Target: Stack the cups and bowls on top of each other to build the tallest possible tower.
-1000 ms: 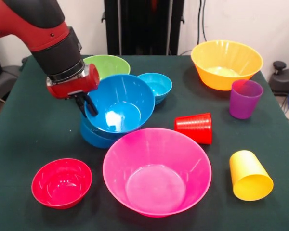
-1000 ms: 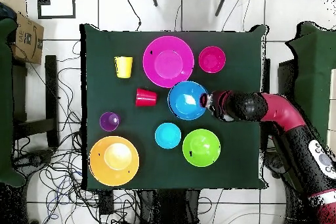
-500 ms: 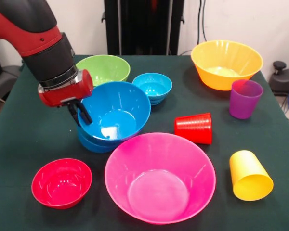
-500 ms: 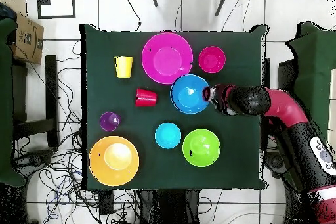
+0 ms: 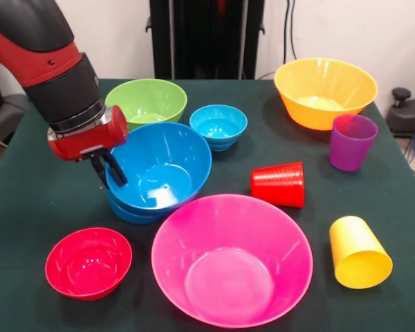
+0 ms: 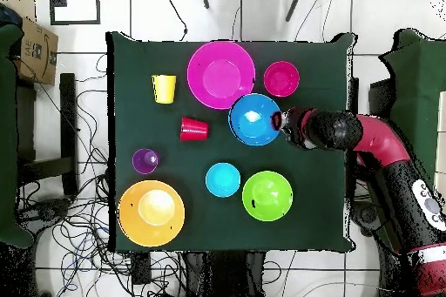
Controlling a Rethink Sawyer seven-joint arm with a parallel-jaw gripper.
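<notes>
My hand (image 5: 107,168) pinches the left rim of the blue bowl (image 5: 162,169), left of centre, nested in another; light, stiff, slick plastic, so the thin rim is the hold.

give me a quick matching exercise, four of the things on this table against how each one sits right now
Things:
1. red cup
2. purple cup
3. upper blue bowl
4. yellow cup

States:
A. nested in another blue bowl, gripper at its rim
B. upright, mouth up, beside the orange bowl
C. on its side, mouth towards the camera
D. on its side, beside the pink bowl's far rim

Pairs: 1-D, 2-B, 3-A, 4-C
</notes>
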